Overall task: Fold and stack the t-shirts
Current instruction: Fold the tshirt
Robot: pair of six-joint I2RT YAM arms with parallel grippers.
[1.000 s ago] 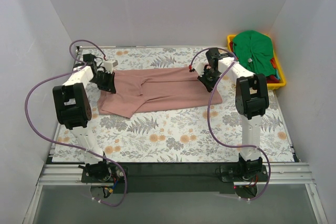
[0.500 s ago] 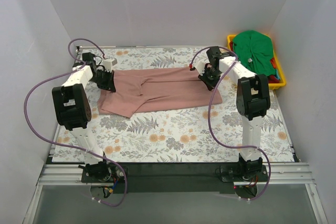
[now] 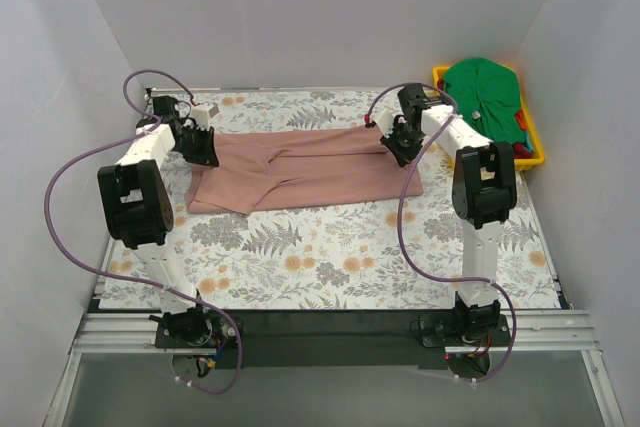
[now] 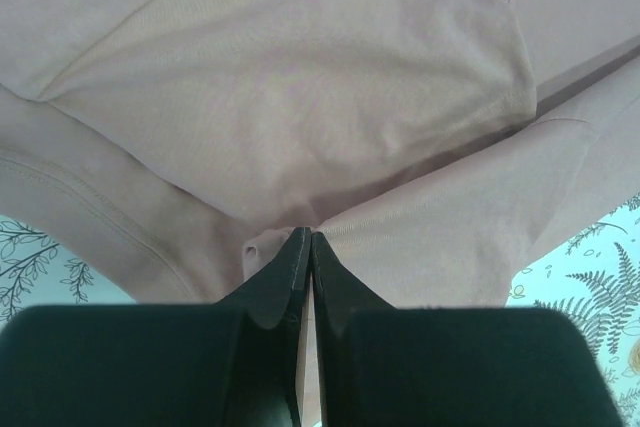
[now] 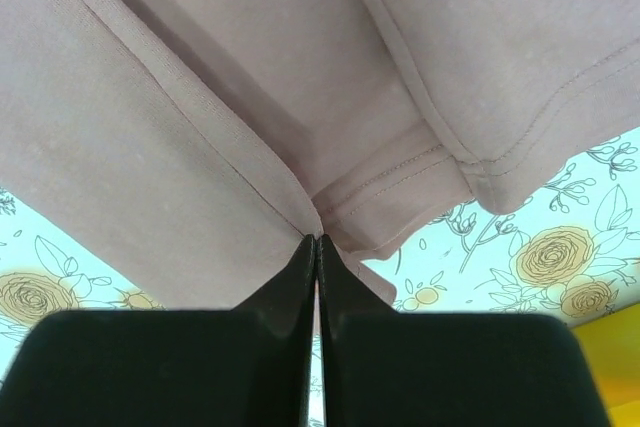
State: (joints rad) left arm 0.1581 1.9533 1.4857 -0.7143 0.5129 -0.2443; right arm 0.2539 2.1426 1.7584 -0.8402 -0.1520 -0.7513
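Note:
The dusty pink t-shirt (image 3: 300, 169) lies stretched across the far half of the floral table cover, folded lengthwise. My left gripper (image 3: 203, 150) is shut on its left end; in the left wrist view the closed tips (image 4: 308, 237) pinch a fold of pink cloth (image 4: 300, 97). My right gripper (image 3: 397, 146) is shut on its right end; in the right wrist view the closed tips (image 5: 316, 240) pinch the cloth (image 5: 200, 97) near a hem. A bright green t-shirt (image 3: 482, 92) lies piled in the yellow bin, with red cloth (image 3: 520, 150) under it.
The yellow plastic bin (image 3: 536, 147) stands at the far right corner. White walls close in the table on the left, back and right. The floral table cover (image 3: 330, 257) spreads in front of the shirt.
Both grippers have moved toward the back of the table, pulling the near edge of the pink shirt with them. The shirt now lies flatter and straighter.

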